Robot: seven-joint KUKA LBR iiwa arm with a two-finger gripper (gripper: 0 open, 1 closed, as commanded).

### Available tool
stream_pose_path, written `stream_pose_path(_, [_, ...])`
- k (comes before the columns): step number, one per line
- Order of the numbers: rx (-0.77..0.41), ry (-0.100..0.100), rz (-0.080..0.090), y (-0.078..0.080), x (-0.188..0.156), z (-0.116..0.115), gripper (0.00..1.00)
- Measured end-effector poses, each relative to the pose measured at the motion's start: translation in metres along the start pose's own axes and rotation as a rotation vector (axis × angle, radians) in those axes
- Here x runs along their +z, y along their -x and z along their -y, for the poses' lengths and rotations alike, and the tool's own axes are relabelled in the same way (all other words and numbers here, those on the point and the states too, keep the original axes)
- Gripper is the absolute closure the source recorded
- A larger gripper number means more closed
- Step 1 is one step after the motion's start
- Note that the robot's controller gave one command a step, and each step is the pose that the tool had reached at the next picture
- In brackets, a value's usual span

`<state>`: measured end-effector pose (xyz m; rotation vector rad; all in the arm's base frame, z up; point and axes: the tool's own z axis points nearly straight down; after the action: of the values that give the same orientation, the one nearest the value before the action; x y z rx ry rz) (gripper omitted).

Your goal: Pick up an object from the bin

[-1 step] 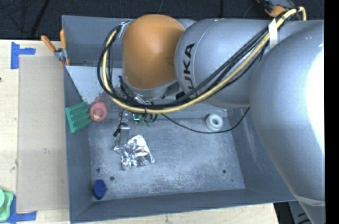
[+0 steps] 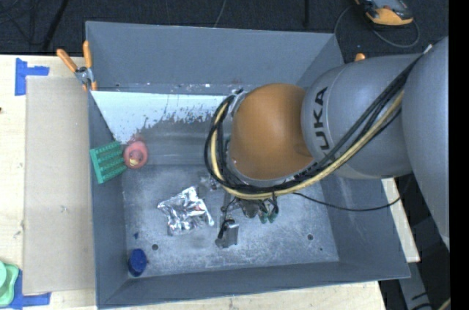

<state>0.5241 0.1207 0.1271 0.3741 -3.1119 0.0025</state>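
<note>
Where the grey bin [image 2: 311,231] comes closest, at the lower left of the frame, a small blue cap [image 2: 137,261] lies alone by the front wall. Just above it and toward the middle, the gripper [image 2: 228,233] hangs low over bare floor, right beside a crumpled silver foil [image 2: 185,209] at lower centre, the nearest thing to it; whether the gripper touches the foil, or stands wide or narrow, I cannot tell. Above the gripper, the arm's orange cover [image 2: 267,131] fills the centre right. Farther back at the left wall, a green comb-like piece [image 2: 108,162] rests against a pink ball [image 2: 136,153].
</note>
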Motion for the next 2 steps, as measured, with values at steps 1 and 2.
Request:
stream_pose_path(1, [-0.120, 0.002, 0.009, 0.081, 0.060, -0.034, 0.00])
stream_pose_path(2, [-0.300, -0.003, -0.001, 0.111, 0.057, -0.098, 0.00])
